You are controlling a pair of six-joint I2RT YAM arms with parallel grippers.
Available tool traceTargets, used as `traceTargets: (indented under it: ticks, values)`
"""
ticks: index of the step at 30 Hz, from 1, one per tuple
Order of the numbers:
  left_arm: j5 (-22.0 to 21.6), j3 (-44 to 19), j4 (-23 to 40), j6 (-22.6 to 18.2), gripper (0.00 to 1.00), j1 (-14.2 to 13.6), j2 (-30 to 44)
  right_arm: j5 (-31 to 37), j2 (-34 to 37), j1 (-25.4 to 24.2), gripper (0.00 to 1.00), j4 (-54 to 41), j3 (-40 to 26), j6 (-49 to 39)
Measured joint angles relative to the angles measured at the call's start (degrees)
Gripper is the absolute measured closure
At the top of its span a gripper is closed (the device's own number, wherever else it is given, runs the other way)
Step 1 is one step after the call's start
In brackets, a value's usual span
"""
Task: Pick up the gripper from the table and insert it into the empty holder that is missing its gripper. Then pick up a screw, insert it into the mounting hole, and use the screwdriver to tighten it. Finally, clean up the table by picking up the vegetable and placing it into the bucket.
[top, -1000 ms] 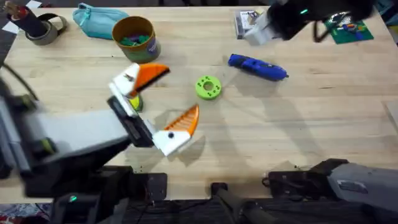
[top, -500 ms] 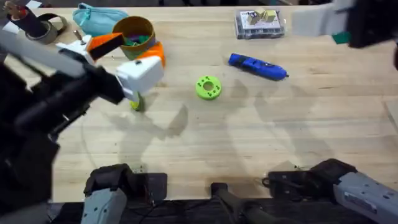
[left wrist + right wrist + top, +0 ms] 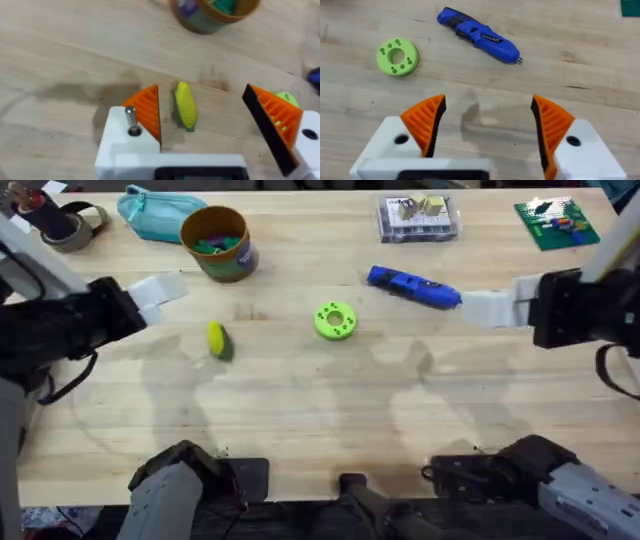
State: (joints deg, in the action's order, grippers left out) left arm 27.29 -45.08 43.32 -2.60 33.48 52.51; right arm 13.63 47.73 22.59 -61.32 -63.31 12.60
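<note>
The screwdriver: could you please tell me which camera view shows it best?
The right wrist view: the screwdriver lies whole and close, its metal tip visible. The overhead view shows it smaller, beside the right arm.

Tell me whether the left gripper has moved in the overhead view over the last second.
Yes. The left gripper has pulled back toward the table's left edge, from beside the green ring to left of the yellow vegetable, near the bucket.
</note>
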Motion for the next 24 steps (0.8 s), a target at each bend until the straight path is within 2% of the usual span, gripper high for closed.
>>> traceTargets:
  ticks: [3, 6, 8, 11, 15, 17, 20, 24]
  values:
    - [-1.1, -0.1, 0.6, -0.1, 0.014, 1.2, 1.4, 0.0, 0.0, 0.0, 0.006, 0.1, 0.0, 0.7]
    - [-2.4, -0.2, 1.9, -0.2, 0.014, -0.4, 2.9, 0.0, 0.0, 0.0, 0.006, 0.6, 0.0, 0.9]
    - [-4.6, -0.2, 2.7, 0.1, 0.015, -3.2, 4.1, 0.0, 0.0, 0.0, 0.006, 1.0, 0.0, 1.0]
    - [-9.7, -0.2, 3.4, 1.7, 0.014, -9.4, 5.5, 0.0, 0.0, 0.0, 0.006, 1.2, 0.0, 1.1]
    - [-17.1, -0.4, 4.8, 5.7, 0.014, -18.3, 8.0, 0.0, 0.0, 0.0, 0.006, 1.2, 0.0, 1.1]
    - [-19.3, -0.5, 5.2, 7.8, 0.014, -21.5, 10.0, 0.0, 0.0, 0.0, 0.006, 1.2, 0.0, 1.1]
    - [-21.4, -0.5, 5.2, 10.7, 0.014, -24.6, 13.8, 0.0, 0.0, 0.0, 0.006, 1.3, 0.0, 1.1]
    - [-22.6, -0.6, 5.8, 13.1, 0.014, -25.9, 19.6, 0.0, 0.0, 0.0, 0.006, 1.3, 0.0, 1.1]
